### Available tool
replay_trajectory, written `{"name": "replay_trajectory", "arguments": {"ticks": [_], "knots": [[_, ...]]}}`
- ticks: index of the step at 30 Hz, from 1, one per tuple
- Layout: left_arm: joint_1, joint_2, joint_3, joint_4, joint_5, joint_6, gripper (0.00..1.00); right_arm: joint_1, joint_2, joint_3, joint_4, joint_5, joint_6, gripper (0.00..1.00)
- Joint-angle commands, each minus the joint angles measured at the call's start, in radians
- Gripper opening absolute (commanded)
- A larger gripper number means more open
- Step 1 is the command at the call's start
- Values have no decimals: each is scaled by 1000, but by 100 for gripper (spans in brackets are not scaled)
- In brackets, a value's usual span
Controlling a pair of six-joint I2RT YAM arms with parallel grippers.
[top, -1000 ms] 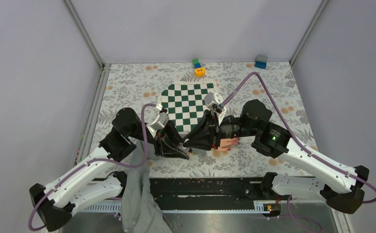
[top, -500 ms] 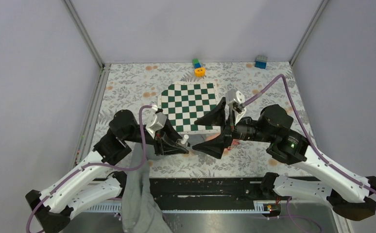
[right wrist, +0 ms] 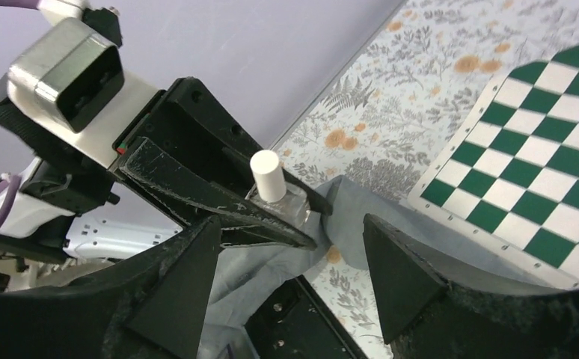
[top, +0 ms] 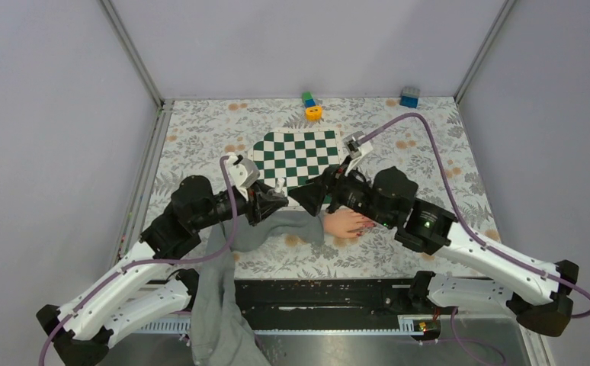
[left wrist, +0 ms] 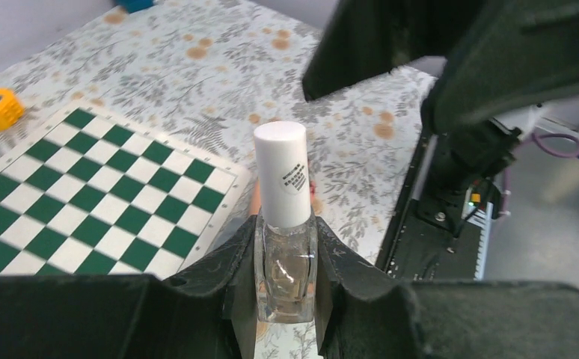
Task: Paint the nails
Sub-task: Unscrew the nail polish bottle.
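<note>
A clear glass polish bottle with a white cap stands upright between the jaws of my left gripper, which is shut on its body. In the top view the left gripper hovers over the grey sleeve at the checkerboard's near edge. My right gripper is open and empty, facing the bottle from close by; in the top view the right gripper sits just right of the cap. The pale hand lies on the table with its dark red nails pointing right, partly under the right arm.
A green-and-white checkerboard lies behind the grippers. An orange block, a green and blue block and a blue block sit by the back wall. Grey cloth trails over the table's near edge.
My right gripper opened, drew away to the right, then came back toward the bottle. The left gripper carried the bottle down and back toward the checkerboard, uncovering the hand.
</note>
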Motion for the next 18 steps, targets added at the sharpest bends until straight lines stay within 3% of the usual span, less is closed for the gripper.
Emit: {"name": "replay_trajectory", "arguments": {"ticks": [1, 13, 18], "knots": [[2, 0, 35, 3, -169, -7, 0, 53, 57, 58, 53, 129, 118, 75], [2, 26, 39, -4, -165, -15, 0, 66, 130, 118, 54, 161, 131, 56], [2, 30, 39, -7, -166, -14, 0, 66, 162, 136, 41, 154, 128, 55]]}}
